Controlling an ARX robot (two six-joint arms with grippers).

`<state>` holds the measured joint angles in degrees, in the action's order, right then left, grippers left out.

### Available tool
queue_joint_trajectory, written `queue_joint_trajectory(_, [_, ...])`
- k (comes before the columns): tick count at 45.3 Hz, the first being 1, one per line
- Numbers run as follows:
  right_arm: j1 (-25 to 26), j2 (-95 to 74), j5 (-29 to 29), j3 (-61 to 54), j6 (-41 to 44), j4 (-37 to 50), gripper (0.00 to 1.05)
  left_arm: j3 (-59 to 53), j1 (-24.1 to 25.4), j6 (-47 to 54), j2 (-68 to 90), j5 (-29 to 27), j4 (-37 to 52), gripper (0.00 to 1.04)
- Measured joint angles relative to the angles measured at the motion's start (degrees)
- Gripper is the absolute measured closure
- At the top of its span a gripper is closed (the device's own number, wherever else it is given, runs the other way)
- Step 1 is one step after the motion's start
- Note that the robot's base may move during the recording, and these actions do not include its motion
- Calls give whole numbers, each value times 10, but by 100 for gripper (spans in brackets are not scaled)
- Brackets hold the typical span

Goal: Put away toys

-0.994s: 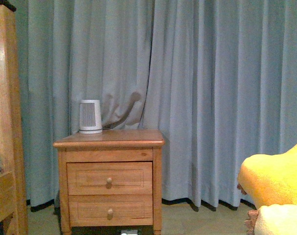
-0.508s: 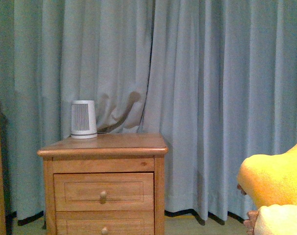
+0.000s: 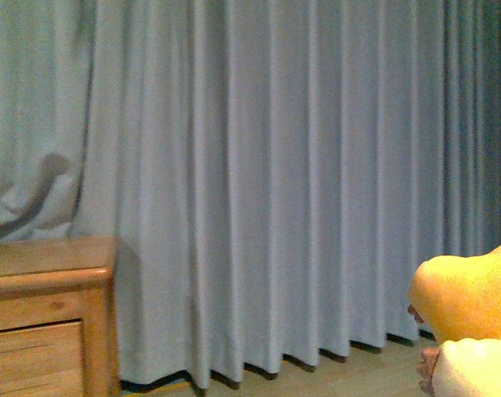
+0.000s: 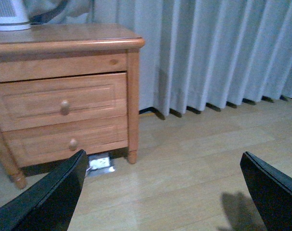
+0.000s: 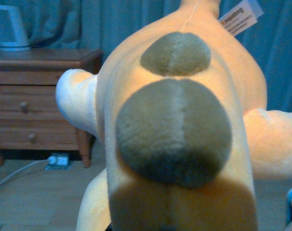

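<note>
Bumping the drawers (image 4: 64, 103) could knock the plush toy (image 5: 175, 134) loose. The left gripper (image 4: 163, 154) is spread wide and empty. The right gripper is hidden, so I can't tell its hold.

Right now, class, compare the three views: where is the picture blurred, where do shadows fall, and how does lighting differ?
Front view: curtain and nightstand edge softly blurred; plush toy glares bright yellow. Left wrist view: sharp nightstand, left gripper a dark silhouette, shadow on the floor. Right wrist view: dim, bluish, plush toy fills the frame.
</note>
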<state>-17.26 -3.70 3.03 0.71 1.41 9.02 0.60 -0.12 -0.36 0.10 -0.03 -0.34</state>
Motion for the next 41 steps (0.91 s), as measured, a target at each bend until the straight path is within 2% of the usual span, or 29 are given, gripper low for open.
queue_joint_trajectory(41, [0, 0, -2, 0, 0, 0, 97, 0, 1, 1, 0, 0, 0, 6])
